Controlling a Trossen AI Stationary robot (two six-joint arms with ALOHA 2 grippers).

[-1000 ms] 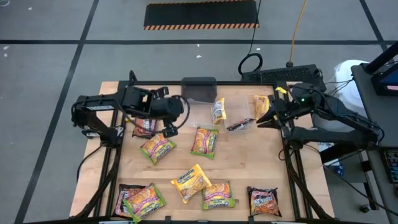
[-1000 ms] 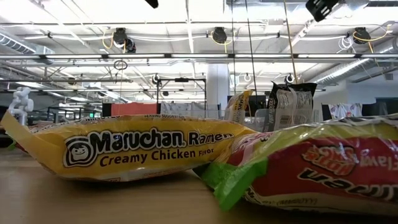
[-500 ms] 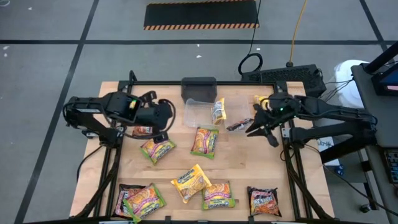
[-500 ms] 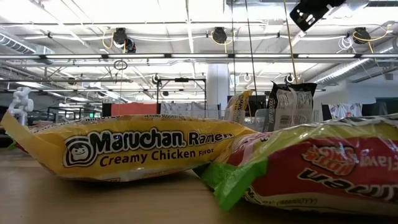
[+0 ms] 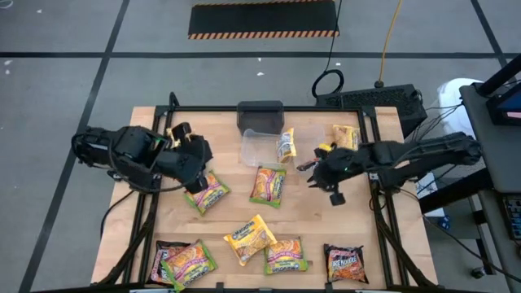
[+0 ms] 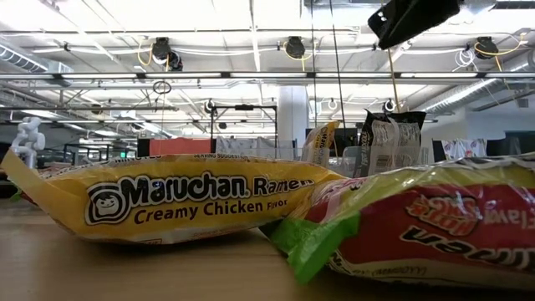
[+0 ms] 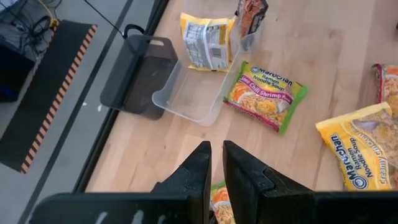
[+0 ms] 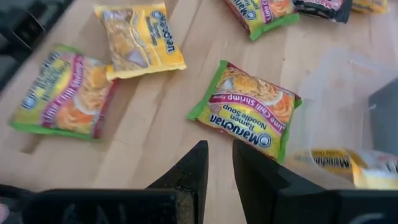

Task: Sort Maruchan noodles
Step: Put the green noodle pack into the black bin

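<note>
A clear plastic tub (image 5: 259,147) lies toward twelve o'clock on the wooden table (image 5: 309,220), touching a dark grey box (image 5: 260,114) at the far edge. A striped mat (image 5: 263,18) lies beyond, and what may be a keyboard (image 5: 370,98) at two o'clock.

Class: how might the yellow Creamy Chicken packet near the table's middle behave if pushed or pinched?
The yellow Creamy Chicken packet lies flat, so it would probably slide, not roll. Its glossy, crinkly wrapper may slip or buckle when pinched. It looks light for its size.
</note>
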